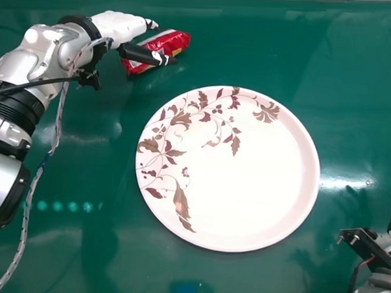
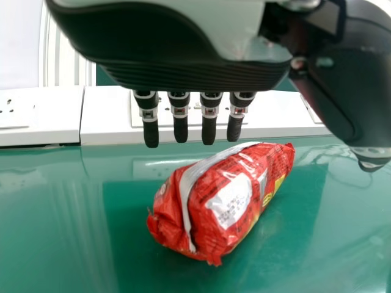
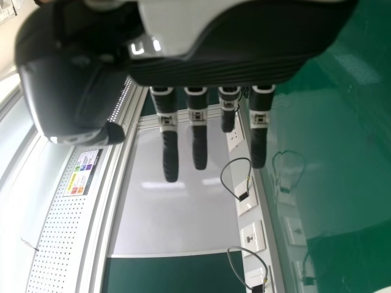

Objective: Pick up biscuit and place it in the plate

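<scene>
Green, glossy table (image 1: 252, 32) runs under everything, with a white socket strip (image 2: 36, 116) along its far edge. On it sits the big floral plate (image 1: 265, 182), roughly mid-table, its middle bare and ready to take the load. The left arm (image 1: 54, 46) reaches in from the head view's left side and ends in the left hand (image 1: 119, 26), right at the biscuit packet (image 1: 177, 43). The right hand (image 3: 244, 39), fingers straight and holding nothing, is down by the head view's lower right, well apart from the packet, so the left is clearly the one for this pick.

That left hand is spread: fingers (image 2: 209, 128) straight, thumb (image 1: 144, 55) swung wide of them, nothing pinched. In the head view the thumb crosses over part of the packet; whether it touches, I cannot tell.

The red packet lies on its side beyond the plate and to its left, its long axis slanting from near left to far right. The grasp seems to turn on that slant: fingers and thumb should close across the narrow middle, after a little lowering, I judge. Closing on one end could make it swivel or skid, and the slick wrapper may crinkle under the squeeze.
</scene>
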Action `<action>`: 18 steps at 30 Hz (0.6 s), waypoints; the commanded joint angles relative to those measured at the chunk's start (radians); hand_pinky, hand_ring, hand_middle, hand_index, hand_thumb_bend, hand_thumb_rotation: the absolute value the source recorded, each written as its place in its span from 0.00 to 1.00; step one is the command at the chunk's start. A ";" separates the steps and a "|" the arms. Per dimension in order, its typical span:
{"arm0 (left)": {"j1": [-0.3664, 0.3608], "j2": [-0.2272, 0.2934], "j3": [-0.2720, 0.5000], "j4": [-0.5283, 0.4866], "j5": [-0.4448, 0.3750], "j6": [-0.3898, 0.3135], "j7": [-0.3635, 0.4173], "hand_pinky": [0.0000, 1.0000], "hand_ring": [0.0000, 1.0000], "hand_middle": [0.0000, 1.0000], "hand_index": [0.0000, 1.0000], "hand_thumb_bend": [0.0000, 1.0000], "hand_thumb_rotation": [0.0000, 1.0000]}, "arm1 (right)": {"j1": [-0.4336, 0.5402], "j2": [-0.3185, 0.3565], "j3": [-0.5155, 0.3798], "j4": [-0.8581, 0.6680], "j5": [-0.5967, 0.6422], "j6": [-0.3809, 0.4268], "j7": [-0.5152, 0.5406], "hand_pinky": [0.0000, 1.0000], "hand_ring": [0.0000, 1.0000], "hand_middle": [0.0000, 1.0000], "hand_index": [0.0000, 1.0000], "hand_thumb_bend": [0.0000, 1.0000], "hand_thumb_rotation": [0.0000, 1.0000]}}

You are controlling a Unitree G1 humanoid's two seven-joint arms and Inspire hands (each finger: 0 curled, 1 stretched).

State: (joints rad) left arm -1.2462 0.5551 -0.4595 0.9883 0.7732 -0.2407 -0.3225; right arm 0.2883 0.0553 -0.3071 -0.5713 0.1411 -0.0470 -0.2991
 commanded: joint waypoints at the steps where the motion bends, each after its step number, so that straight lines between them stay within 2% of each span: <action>1: -0.021 -0.004 -0.019 0.010 0.008 0.001 0.000 0.94 1.00 1.00 1.00 1.00 0.51 | 0.010 0.030 -0.003 -0.008 -0.006 0.004 -0.006 0.68 0.77 0.78 0.51 0.50 0.14; 6: -0.048 -0.004 -0.048 0.025 0.034 0.016 -0.009 0.93 1.00 1.00 1.00 1.00 0.55 | 0.009 0.030 -0.006 -0.006 0.005 0.004 -0.004 0.68 0.77 0.78 0.49 0.50 0.14; 11: -0.074 -0.004 -0.075 0.057 0.060 0.004 0.021 0.91 1.00 1.00 1.00 1.00 0.59 | 0.010 0.029 -0.007 -0.004 0.000 0.001 -0.005 0.66 0.76 0.77 0.49 0.50 0.14; 18: -0.106 -0.025 -0.105 0.096 0.085 0.022 0.030 0.94 1.00 1.00 1.00 1.00 0.60 | 0.013 0.024 -0.012 -0.001 -0.003 -0.008 -0.001 0.66 0.75 0.76 0.49 0.50 0.14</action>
State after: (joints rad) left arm -1.3284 0.5410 -0.5494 1.0706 0.8486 -0.2230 -0.2992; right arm 0.2890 0.0549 -0.3098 -0.5713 0.1422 -0.0469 -0.2993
